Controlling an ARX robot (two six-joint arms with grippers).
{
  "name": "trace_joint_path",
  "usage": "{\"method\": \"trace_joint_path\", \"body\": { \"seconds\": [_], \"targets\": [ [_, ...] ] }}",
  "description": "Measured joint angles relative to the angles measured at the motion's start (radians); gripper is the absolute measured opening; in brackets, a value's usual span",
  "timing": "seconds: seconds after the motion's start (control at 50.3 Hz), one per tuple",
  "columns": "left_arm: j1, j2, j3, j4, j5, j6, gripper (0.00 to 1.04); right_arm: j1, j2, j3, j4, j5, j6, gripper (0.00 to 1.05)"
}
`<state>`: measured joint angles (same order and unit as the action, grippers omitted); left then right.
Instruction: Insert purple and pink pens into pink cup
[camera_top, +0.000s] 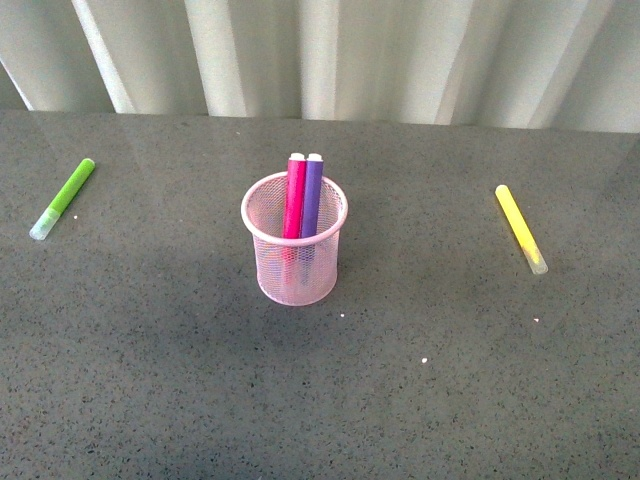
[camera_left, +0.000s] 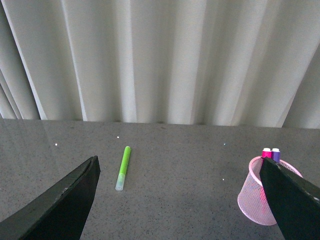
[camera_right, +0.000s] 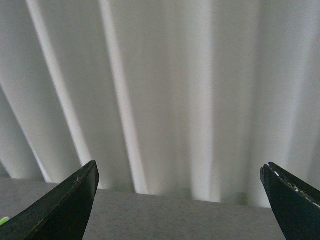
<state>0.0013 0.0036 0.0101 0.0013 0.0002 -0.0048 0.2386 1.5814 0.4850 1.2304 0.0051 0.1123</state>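
The pink cup (camera_top: 294, 250) stands upright at the middle of the grey table. The pink pen (camera_top: 295, 196) and the purple pen (camera_top: 312, 194) stand side by side inside it, white ends up, leaning on the far rim. Neither arm shows in the front view. My left gripper (camera_left: 180, 175) is open and empty, raised above the table; the cup (camera_left: 256, 195) with both pen tips (camera_left: 271, 152) shows partly behind one finger. My right gripper (camera_right: 179, 175) is open and empty, facing the curtain.
A lime-green marker (camera_top: 63, 198) lies at the far left of the table, also in the left wrist view (camera_left: 123, 168). A yellow marker (camera_top: 520, 228) lies at the right. A pale curtain (camera_top: 320, 55) hangs behind the table's far edge.
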Motion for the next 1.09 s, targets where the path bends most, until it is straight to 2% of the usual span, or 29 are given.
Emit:
{"method": "trace_joint_path", "body": {
  "seconds": [0.099,0.179,0.199,0.258,0.338,0.358,0.556,0.695,0.795,0.894,1.093],
  "targets": [
    [0.0,0.0,0.0,0.0,0.0,0.0,0.98,-0.16,-0.22,-0.133,-0.074,-0.099,0.028,0.98],
    [0.0,0.0,0.0,0.0,0.0,0.0,0.98,-0.255,-0.354,-0.213,-0.13,-0.159,0.028,0.97],
    [0.0,0.0,0.0,0.0,0.0,0.0,0.98,-0.254,-0.416,-0.229,-0.223,-0.095,0.004,0.92],
    [0.0,0.0,0.0,0.0,0.001,0.0,0.98,-0.249,-0.515,-0.262,-0.356,-0.027,-0.04,0.83],
    [0.0,0.0,0.0,0.0,0.0,0.0,0.98,-0.244,-0.62,-0.315,-0.458,-0.012,-0.07,0.71],
    [0.0,0.0,0.0,0.0,-0.001,0.0,0.98,-0.243,-0.631,-0.321,-0.465,-0.011,-0.074,0.69],
    [0.0,0.0,0.0,0.0,0.0,0.0,0.98,-0.241,-0.803,-0.396,-0.552,-0.006,-0.106,0.24],
    [0.0,0.0,0.0,0.0,0.0,0.0,0.98,-0.241,-0.868,-0.415,-0.595,-0.006,-0.108,0.05],
    [0.0,0.0,0.0,0.0,0.0,0.0,0.98,-0.24,-0.924,-0.431,-0.636,-0.006,-0.11,0.03],
    [0.0,0.0,0.0,0.0,0.0,0.0,0.98,-0.24,-0.939,-0.46,-0.604,-0.007,-0.111,0.03],
    [0.0,0.0,0.0,0.0,0.0,0.0,0.98,-0.24,-1.031,-0.463,-0.69,-0.006,-0.111,0.03]
  ]
}}
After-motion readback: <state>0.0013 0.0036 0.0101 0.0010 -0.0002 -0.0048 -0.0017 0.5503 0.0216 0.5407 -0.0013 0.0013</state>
